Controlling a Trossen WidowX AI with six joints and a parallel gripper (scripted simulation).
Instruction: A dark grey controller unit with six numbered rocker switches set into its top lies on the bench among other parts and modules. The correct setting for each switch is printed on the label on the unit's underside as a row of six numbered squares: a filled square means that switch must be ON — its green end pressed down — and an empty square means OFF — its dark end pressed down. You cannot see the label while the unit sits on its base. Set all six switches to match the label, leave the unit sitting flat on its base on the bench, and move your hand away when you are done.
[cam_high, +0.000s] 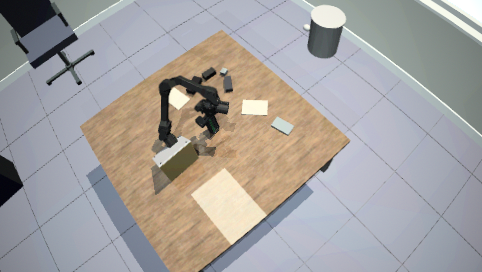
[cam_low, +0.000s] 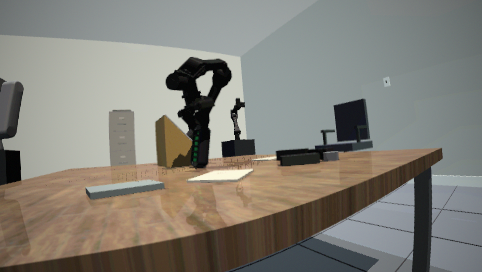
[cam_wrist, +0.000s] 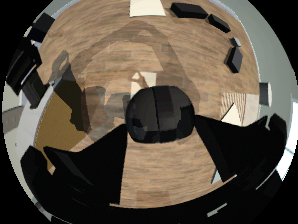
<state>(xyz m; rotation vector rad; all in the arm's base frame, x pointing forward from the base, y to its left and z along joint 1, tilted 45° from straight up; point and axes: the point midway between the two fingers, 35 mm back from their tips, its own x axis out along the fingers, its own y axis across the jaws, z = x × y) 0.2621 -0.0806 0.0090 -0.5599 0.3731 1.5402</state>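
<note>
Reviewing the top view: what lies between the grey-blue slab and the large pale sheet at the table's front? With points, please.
Only wood tabletop (cam_high: 257, 160) shows between the slab (cam_high: 282, 126) and the sheet (cam_high: 229, 206), in the top view.

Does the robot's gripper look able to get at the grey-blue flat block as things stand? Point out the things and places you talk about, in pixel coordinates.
Probably not yet: the gripper (cam_high: 210, 114) has the controller unit (cam_high: 216, 125) (cam_low: 200, 149) between its fingers, though nothing visible stands beside the block (cam_high: 282, 126) (cam_low: 125, 189).
</note>
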